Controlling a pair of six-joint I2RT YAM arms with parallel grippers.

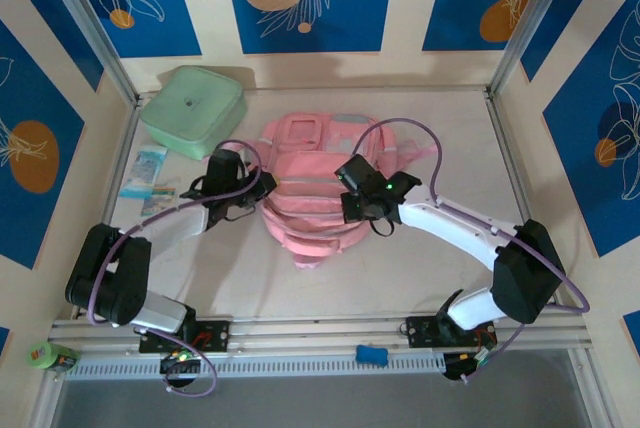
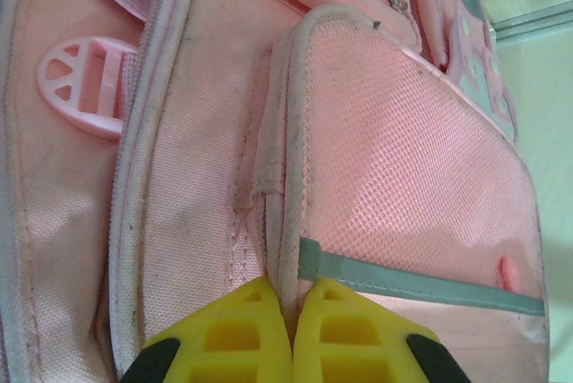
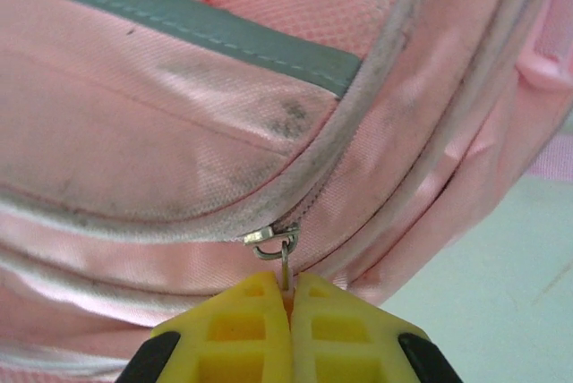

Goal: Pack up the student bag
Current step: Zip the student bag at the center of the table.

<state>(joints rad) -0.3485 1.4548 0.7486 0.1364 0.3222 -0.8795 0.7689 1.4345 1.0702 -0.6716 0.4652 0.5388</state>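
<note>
Packets [image 1: 150, 176] lie at the left of the table [image 1: 440, 138], with a mint green case [image 1: 195, 108] beyond them at the far left; neither is in the bag. Your left gripper [image 2: 291, 316] has its yellow fingers [image 2: 237, 334] pressed together on the piped edge of the mesh pocket [image 2: 403, 159]. That pinches a seam of the student bag [image 1: 310, 198], which lies flat in the middle of the table between the two arms. To the right, your right gripper [image 3: 288, 298] is clamped on the metal zip pull [image 3: 279, 244] of a curved zipper; I cannot tell how far that zip is open.

By my reading you are on the opening step, with one claw anchoring the fabric and the other holding the pull. Next, draw the pull along the curve of the zip track, not straight away from the bag. Hold the left pinch firm so the soft fabric does not bunch or slide. Watch that the thin tab does not slip from the pads.
</note>
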